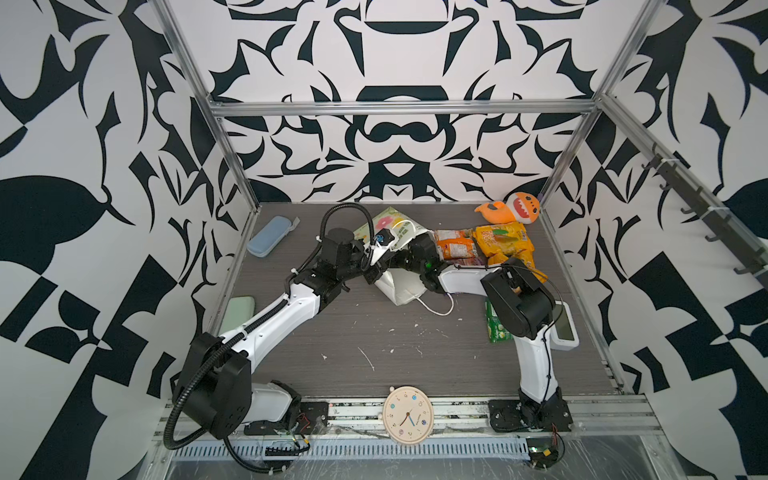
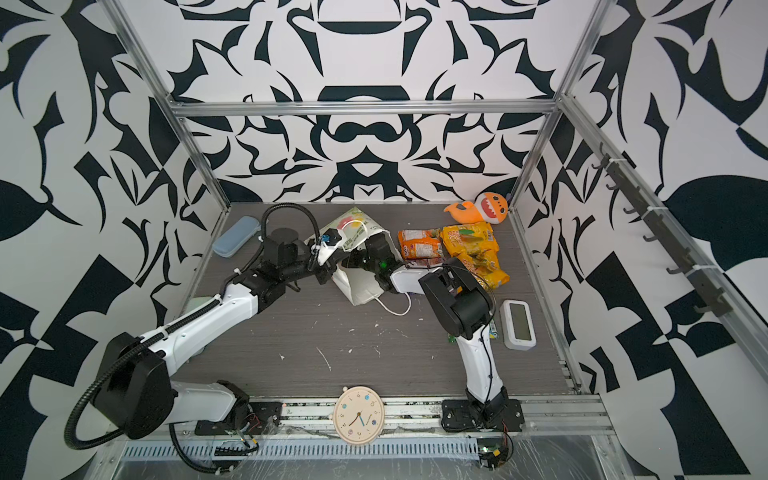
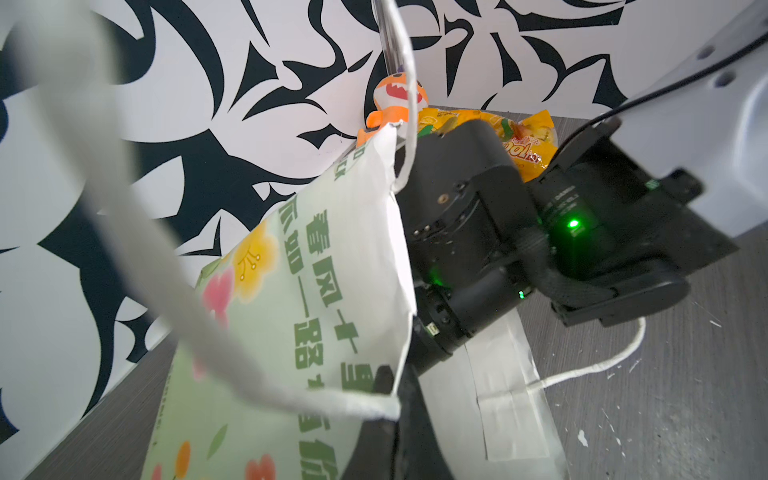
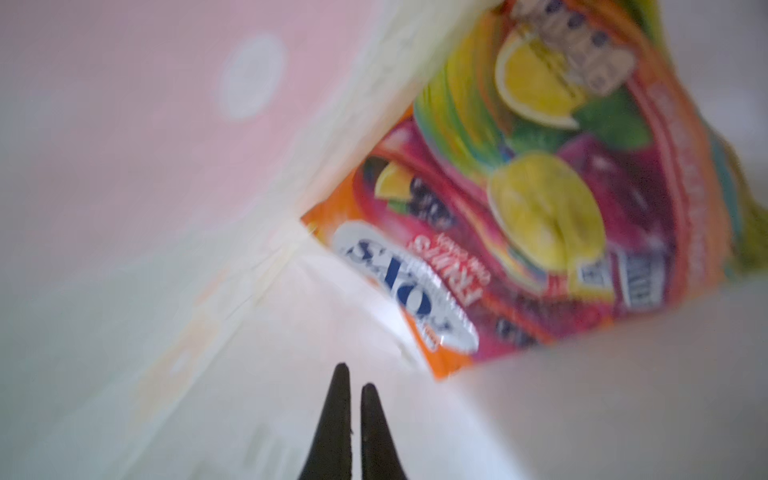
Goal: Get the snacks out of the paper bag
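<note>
The white paper bag (image 1: 399,291) (image 2: 356,289) lies on its side at mid-table, mouth toward the right. My left gripper (image 3: 395,390) (image 1: 374,274) is shut on the bag's upper rim (image 3: 399,257) and holds it up. My right gripper (image 4: 353,382) is deep inside the bag, shut, with nothing between its fingers. Just ahead of it, inside the bag, lies an orange-red "FOX'S" snack (image 4: 519,232). In the top views the bag hides this gripper. Outside the bag lie orange packets (image 1: 455,247) (image 2: 419,245), yellow packets (image 1: 505,241) (image 2: 469,241) and a green packet (image 1: 496,324).
An orange plush shark (image 1: 515,210) sits in the back right corner. A light-blue case (image 1: 268,235) lies back left and a pale green pad (image 1: 239,311) at the left edge. A white digital clock (image 2: 517,320) stands right; a round clock (image 1: 408,415) rests on the front rail.
</note>
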